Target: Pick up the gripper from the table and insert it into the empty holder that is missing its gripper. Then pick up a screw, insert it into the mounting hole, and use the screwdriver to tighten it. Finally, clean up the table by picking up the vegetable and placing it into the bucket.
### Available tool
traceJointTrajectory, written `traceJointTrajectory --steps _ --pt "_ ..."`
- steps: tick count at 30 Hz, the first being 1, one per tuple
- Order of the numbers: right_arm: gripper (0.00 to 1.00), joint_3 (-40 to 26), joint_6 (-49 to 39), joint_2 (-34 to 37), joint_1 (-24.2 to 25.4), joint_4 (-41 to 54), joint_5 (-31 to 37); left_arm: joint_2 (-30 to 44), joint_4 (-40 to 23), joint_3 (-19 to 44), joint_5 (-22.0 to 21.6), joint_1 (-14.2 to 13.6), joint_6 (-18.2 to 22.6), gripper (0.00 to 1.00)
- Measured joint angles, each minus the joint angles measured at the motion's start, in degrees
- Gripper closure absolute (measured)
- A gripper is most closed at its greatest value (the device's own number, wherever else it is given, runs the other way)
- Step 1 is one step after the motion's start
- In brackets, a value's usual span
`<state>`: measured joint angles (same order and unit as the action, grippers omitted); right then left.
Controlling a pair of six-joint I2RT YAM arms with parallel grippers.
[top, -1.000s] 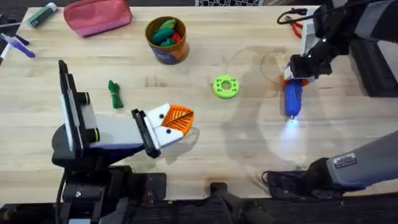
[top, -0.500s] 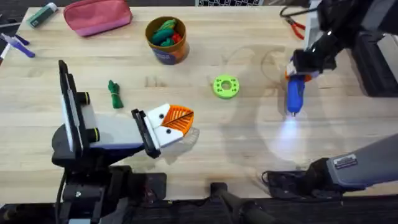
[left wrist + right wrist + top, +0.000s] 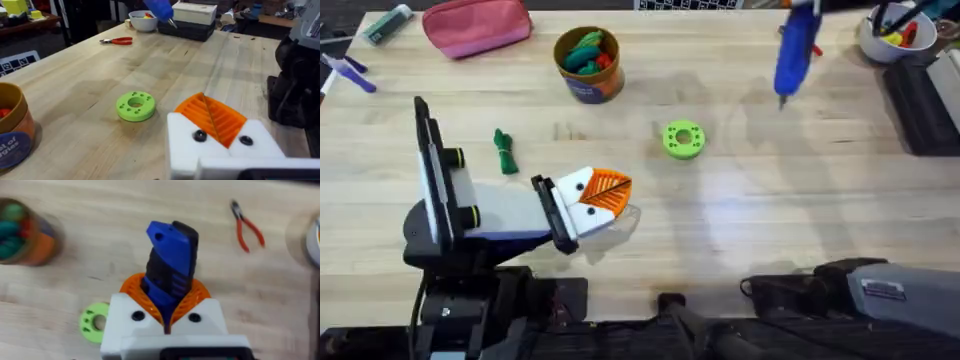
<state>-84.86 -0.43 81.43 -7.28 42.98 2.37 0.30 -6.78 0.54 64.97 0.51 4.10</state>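
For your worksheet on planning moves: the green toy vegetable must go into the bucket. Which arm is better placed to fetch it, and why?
Probably the left. The vegetable lies on the left side of the table near the left tool, and the bucket is close by. The right tool is shut on the screwdriver at the far right.

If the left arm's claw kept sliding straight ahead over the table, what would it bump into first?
Probably the bright green round disc with holes, lying just ahead of the left gripper's orange-ribbed white fingers, slightly off to one side; depth is hard to judge.
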Motion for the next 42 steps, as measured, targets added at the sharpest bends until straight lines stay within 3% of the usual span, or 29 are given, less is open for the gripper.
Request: traceJointTrajectory --steps 12,23,32,42 --pt "0.976 -0.3 0.9 -7.9 -14.4 -12.5 -5.8 0.0 0.0 0.0 0.0 0.0 0.0 0.993" --pt "0.976 -0.3 1.1 -8.9 -23.8 -21.7 -11.5 0.0 0.0 0.0 0.0 0.0 0.0 0.993" --pt "0.976 1.8 2.1 -9.1 -25.6 -29.8 -18.6 0.0 0.0 0.0 0.0 0.0 0.0 0.993" --pt "0.976 17.0 8.1 -11.5 -25.6 -51.4 -26.1 0.0 0.0 0.0 0.0 0.0 0.0 0.993"
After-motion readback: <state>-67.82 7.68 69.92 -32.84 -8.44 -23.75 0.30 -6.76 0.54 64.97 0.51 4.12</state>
